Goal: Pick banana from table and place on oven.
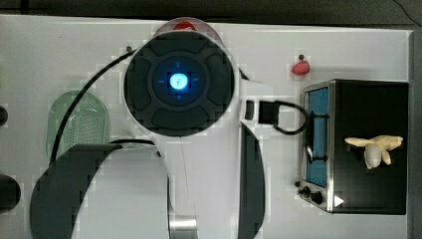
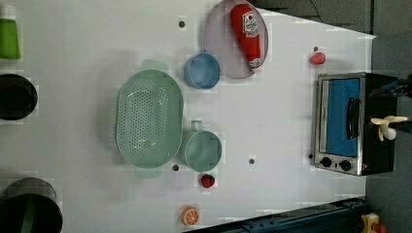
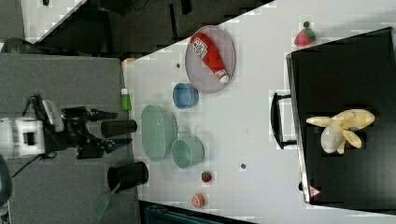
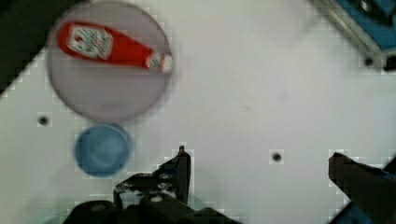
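Note:
The pale yellow banana [image 1: 375, 147] lies on the black top of the oven [image 1: 368, 104], near the middle, with its peel strips splayed. It also appears in the left view as the banana [image 2: 387, 127] on the oven [image 2: 340, 121], and in the right view as the banana [image 3: 341, 129] on the oven [image 3: 341, 70]. My gripper [image 4: 261, 170] hangs open over the white table [image 4: 261, 84], with nothing between its fingers. In the right view the gripper [image 3: 119, 128] is high up and far from the oven.
A ketchup bottle [image 2: 248, 31] lies on a grey plate [image 2: 221, 53]. Beside it are a blue cup [image 2: 202, 71], a green colander [image 2: 149, 119] and a teal mug [image 2: 201, 149]. Strawberries [image 2: 317, 58], an orange slice [image 2: 190, 215] and dark cups [image 2: 17, 96] dot the table. The arm's body [image 1: 179, 79] covers the middle of the top view.

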